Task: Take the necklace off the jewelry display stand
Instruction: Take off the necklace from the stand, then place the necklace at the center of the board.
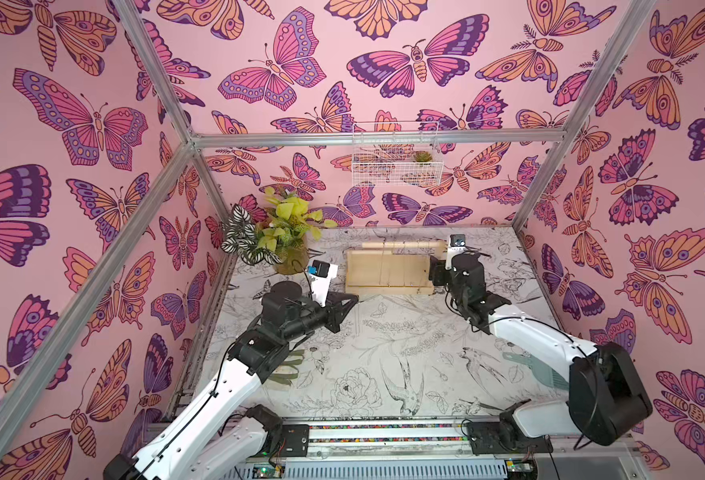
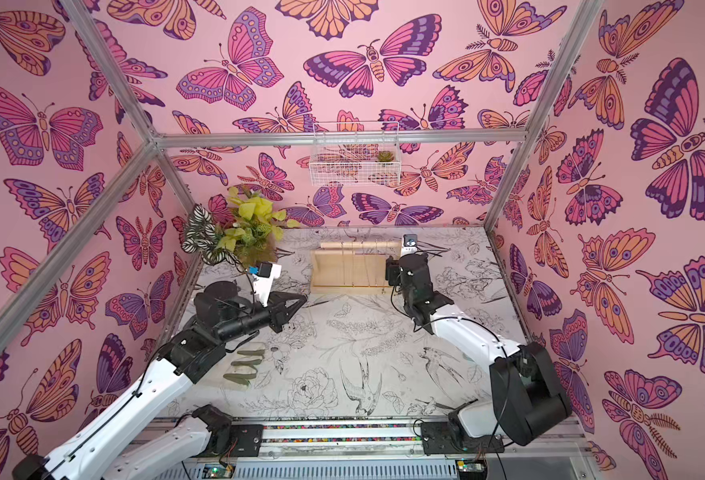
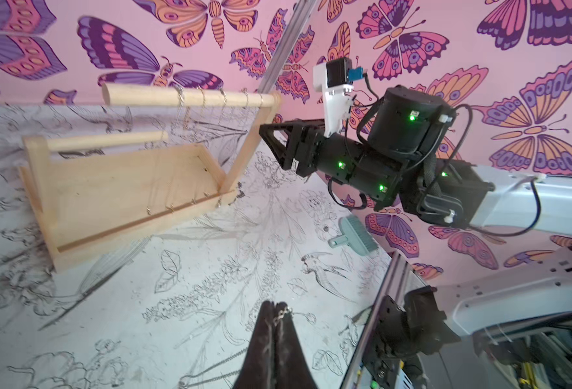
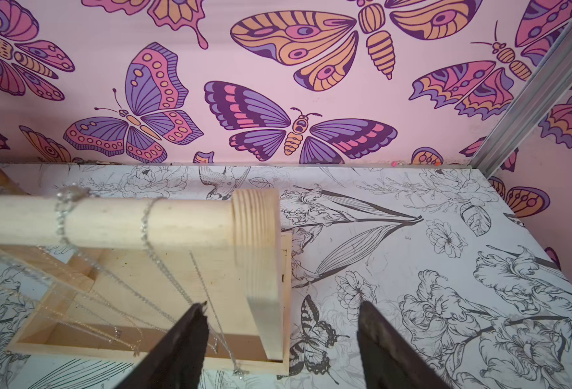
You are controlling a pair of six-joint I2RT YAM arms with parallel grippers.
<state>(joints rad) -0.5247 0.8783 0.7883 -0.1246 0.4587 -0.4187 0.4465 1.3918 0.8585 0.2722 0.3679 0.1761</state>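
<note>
1. We judge the necklace [image 3: 283,312] to be freed. It is pinched in the left gripper [image 3: 274,308], whose jaws are pressed together on it, well apart from the jewelry display stand [image 1: 384,268].
2. The right gripper [image 4: 282,304] stands wide apart, astride the stand's upright [image 4: 261,269]. We should back it straight off, clear of the chains [image 4: 148,232] hanging beside it.
3. Counted: one stand, two crossbars [image 3: 190,96], two grippers, one held necklace — and about five chains looped on the upper bar, though blur leaves that uncertain.
</note>
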